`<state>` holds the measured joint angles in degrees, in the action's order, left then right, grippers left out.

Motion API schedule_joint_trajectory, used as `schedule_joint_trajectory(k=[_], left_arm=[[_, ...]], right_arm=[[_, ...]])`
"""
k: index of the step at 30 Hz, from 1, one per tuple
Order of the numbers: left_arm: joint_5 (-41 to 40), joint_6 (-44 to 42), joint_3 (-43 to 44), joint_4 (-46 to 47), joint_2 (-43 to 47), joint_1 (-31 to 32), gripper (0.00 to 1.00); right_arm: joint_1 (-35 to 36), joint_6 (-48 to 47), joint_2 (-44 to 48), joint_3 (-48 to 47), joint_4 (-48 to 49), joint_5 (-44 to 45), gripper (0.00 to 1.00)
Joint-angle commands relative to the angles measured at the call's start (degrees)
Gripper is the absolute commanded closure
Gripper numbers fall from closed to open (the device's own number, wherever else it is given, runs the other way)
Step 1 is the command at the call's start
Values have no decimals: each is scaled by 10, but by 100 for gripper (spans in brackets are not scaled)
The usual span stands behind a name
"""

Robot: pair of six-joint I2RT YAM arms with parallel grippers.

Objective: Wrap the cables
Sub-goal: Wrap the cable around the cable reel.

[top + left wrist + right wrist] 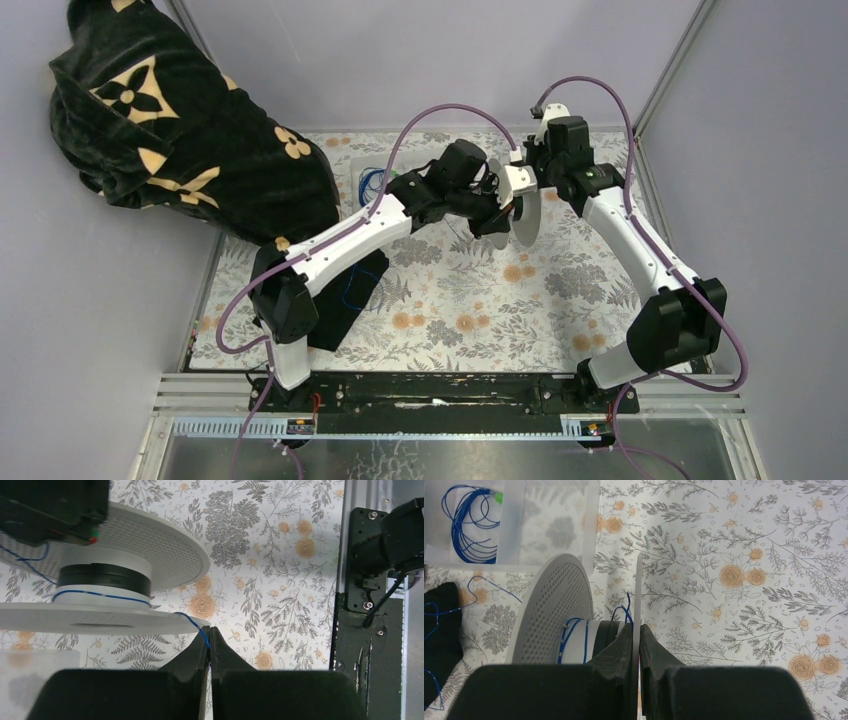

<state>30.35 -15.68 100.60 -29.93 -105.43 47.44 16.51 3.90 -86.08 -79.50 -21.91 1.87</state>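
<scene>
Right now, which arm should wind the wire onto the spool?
Left. The left gripper is shut on the blue wire running to the hub of the spool, while the right gripper is clamped on the spool's flange, holding it.

Left arm [350, 235]: base at lower left of top view, elbow folded just above it, forearm running diagonally up-right to frame centre. Left gripper [210, 636]: fingers pressed together, blue cable [192, 621] pinched at very tips.

Right arm [630, 240]: base at lower right, elbow bent out toward right edge, forearm angled up-left, wrist turned inward to meet left wrist. Right gripper [639, 632]: fingers nearly together, clamped on thin edge of spool flange [638, 590].
</scene>
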Motion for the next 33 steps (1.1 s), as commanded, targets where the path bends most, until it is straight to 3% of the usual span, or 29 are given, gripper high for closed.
schedule_joint_trajectory(k=[1, 33], left_arm=[[-33, 15, 27, 2, -2, -9, 93], [-63, 46, 2, 55, 5, -137, 87]], right_arm=[[3, -13, 39, 11, 59, -28, 100], [4, -97, 114, 31, -12, -203, 100]])
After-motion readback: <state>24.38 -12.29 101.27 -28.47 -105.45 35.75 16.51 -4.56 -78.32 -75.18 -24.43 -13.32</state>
